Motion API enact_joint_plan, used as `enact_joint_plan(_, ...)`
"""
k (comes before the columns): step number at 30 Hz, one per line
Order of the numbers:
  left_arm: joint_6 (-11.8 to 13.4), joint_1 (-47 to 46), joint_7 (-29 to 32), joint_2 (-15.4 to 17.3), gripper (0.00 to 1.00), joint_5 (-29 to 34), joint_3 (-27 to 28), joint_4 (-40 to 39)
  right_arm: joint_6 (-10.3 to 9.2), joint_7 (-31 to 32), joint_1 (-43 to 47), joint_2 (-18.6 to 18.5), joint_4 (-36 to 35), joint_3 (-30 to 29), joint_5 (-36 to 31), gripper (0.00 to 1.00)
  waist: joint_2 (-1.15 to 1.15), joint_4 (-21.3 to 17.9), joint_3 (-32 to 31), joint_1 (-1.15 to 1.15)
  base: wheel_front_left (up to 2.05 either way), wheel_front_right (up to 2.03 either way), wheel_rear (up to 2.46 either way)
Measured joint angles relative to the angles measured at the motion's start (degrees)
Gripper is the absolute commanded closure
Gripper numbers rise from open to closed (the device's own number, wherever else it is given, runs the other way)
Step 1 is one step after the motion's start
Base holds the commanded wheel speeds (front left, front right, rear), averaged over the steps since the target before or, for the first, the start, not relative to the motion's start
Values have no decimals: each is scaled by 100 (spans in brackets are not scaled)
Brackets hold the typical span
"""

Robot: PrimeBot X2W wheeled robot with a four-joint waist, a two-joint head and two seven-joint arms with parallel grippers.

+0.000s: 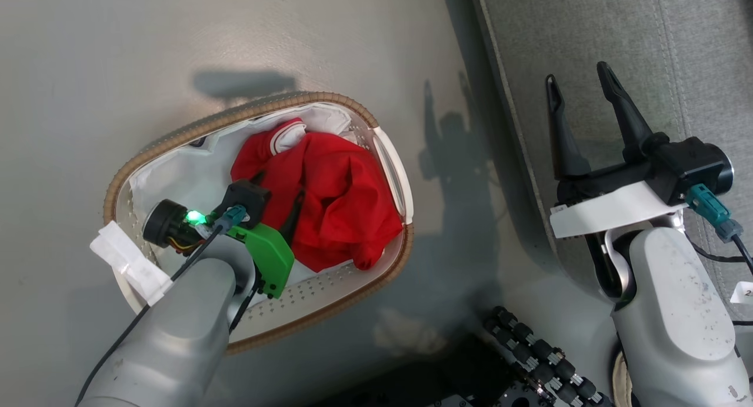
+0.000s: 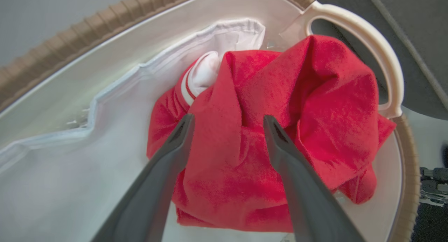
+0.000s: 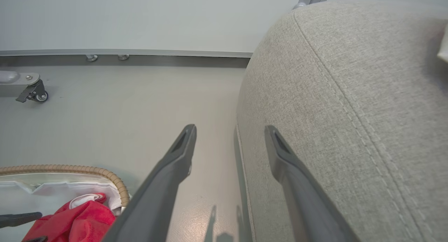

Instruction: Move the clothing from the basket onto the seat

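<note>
Left gripper point(image 2: 228, 119) hanging wide open above clothing point(image 2: 280, 130), clothing bunching at three o'clock inside basket point(image 1: 329, 289), right gripper point(image 1: 576, 72) gaping empty over grey seat point(image 1: 588, 30) at two o'clock

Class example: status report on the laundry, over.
Left gripper open over red fabric clothing in oval white plastic basket. Right gripper open at edge of grey upholstered seat. No obstruction seen.
</note>
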Motion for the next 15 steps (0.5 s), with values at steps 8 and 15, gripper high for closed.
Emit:
enact_joint_plan(8, -1, -250, 0, -199, 0, -25, -390, 564, 0, 0, 122, 0, -59, -42, -53, 0, 0, 95, 64, 0, 0, 0, 0)
enact_joint_plan(15, 0, -235, 0, -275, 0, -548, -990, 378, 0, 0, 136, 1, -25, 0, -54, 0, 0, 104, 59, 0, 0, 0, 0)
